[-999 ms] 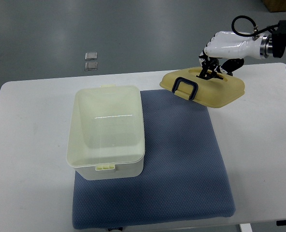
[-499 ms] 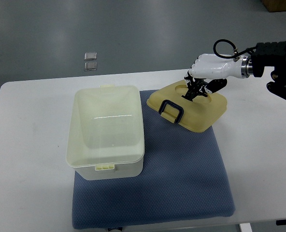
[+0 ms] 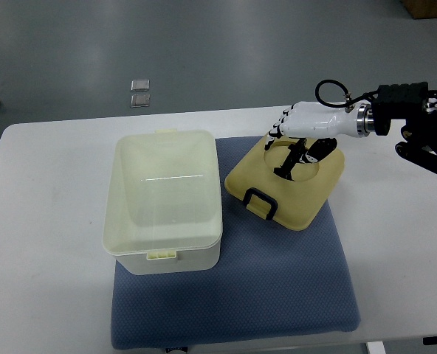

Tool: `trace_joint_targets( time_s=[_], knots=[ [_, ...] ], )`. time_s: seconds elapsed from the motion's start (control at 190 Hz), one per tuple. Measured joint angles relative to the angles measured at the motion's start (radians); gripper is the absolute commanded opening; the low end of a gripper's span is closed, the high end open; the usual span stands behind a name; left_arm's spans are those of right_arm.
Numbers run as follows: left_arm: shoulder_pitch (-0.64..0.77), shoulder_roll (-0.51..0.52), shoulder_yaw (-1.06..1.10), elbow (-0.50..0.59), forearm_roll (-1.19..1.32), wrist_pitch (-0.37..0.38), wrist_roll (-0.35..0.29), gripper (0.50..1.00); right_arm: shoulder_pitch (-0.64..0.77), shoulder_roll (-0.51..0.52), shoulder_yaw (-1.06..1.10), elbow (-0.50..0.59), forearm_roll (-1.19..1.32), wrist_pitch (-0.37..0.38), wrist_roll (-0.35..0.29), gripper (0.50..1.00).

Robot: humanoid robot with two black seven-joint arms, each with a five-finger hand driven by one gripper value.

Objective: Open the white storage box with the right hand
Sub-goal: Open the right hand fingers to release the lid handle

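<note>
The right robot hand [image 3: 296, 140] comes in from 3 o'clock, its white palm over the far part of the yellow lid [image 3: 286, 179] and its dark fingers [image 3: 291, 156] reaching down into the lid's round hollow. The fingertips are in view, and they are opening to let go of the lid. The forearm [image 3: 407, 122] is cut off at the right edge of the picture.

The lid lies tilted on the blue mat [image 3: 277, 273], its black handle [image 3: 260, 202] at the 7 o'clock corner. At 9 o'clock from the lid, just beside it, the white storage box [image 3: 164, 200] stands open on the mat's left part; it is opaque, with a small latch tab [image 3: 162, 255] on its near rim, and its interior is hard to make out.

The mat rests on the white surface [image 3: 49, 221], with bare mat toward 6 o'clock and bare surface at 9 and 3 o'clock. Two small grey squares [image 3: 139, 93] lie on the floor at 12 o'clock.
</note>
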Motion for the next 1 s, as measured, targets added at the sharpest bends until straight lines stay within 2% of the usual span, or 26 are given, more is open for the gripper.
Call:
trace_joint_targets(
  time_s=[0.047, 0.11, 0.184, 0.221, 0.625, 0.667, 0.846, 0.999],
  knots=[
    [0.000, 0.000, 0.000, 0.000, 0.000, 0.000, 0.000, 1.000, -0.003, 0.003, 0.000, 0.000, 0.002, 0.000, 0.000, 0.864],
    [0.000, 0.000, 0.000, 0.000, 0.000, 0.000, 0.000, 1.000, -0.005, 0.008, 0.000, 0.000, 0.004, 0.000, 0.000, 0.897],
    [0.000, 0.000, 0.000, 0.000, 0.000, 0.000, 0.000, 1.000, -0.006, 0.011, 0.001, 0.000, 0.006, 0.000, 0.000, 0.897],
    [0.000, 0.000, 0.000, 0.000, 0.000, 0.000, 0.000, 1.000, -0.007, 0.011, 0.002, 0.001, 0.006, 0.000, 0.000, 0.913],
    [0.000, 0.000, 0.000, 0.000, 0.000, 0.000, 0.000, 1.000, 0.000, -0.006, 0.026, 0.000, 0.080, 0.016, 0.000, 0.915],
    [0.000, 0.000, 0.000, 0.000, 0.000, 0.000, 0.000, 1.000, 0.002, -0.007, 0.027, -0.001, 0.104, 0.037, 0.000, 0.921],
    [0.000, 0.000, 0.000, 0.000, 0.000, 0.000, 0.000, 1.000, 0.005, -0.009, 0.072, -0.008, 0.262, 0.229, 0.000, 0.926],
    [0.000, 0.000, 0.000, 0.000, 0.000, 0.000, 0.000, 1.000, 0.005, -0.010, 0.106, -0.017, 0.400, 0.322, 0.000, 0.926]
  ],
)
